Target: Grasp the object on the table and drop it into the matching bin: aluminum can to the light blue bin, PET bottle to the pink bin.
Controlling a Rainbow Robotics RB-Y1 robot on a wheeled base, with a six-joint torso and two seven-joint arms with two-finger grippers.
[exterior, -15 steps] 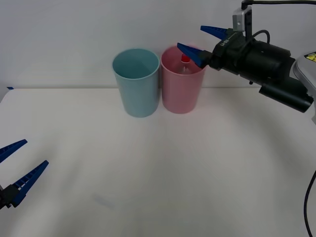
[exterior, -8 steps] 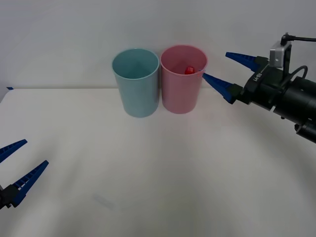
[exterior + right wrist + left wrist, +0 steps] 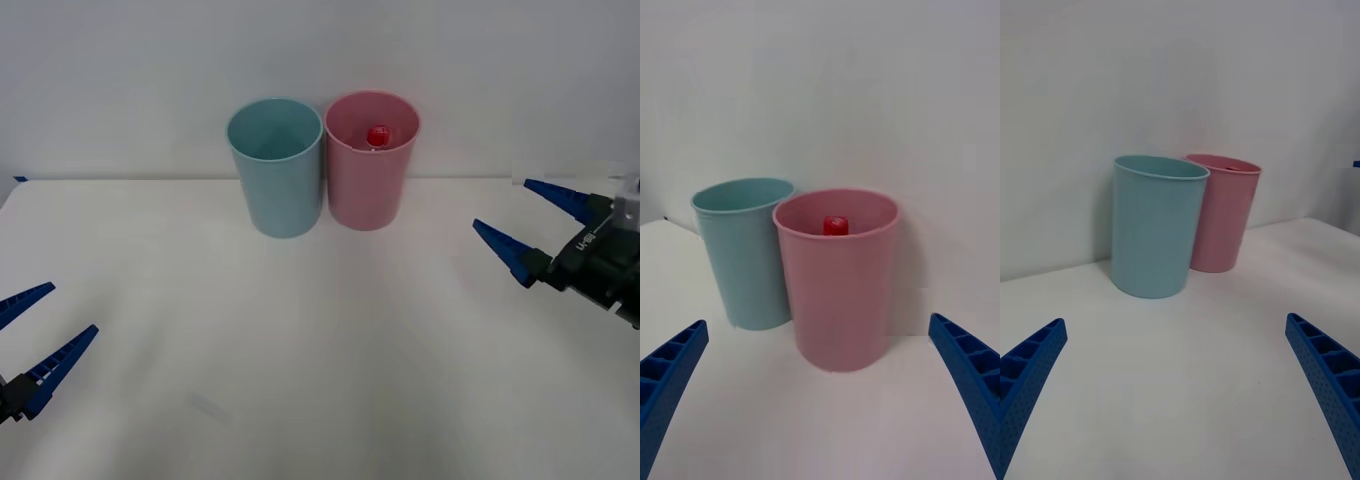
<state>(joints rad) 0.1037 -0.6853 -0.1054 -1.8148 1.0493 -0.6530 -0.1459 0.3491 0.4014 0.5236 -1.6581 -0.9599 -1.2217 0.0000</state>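
Bottle (image 3: 378, 135) sits inside pink bin (image 3: 369, 180), only red cap visible; body hidden by wall. Right gripper (image 3: 535, 226) spread wide, empty, high w/ bins ahead. Left gripper (image 3: 38, 330) wide, parked; blue bin (image 3: 1155, 225) ahead, cap barely visible there.

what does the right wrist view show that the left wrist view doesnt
Right wrist view alone: the red cap of the PET bottle standing inside the pink bin, seen clearly over its rim, and the open right gripper with its fingers at the corners.

Left wrist view alone: the open left gripper, with the pink bin partly hidden behind the light blue bin.

Both: the two bins side by side on the white table, with a plain wall behind.
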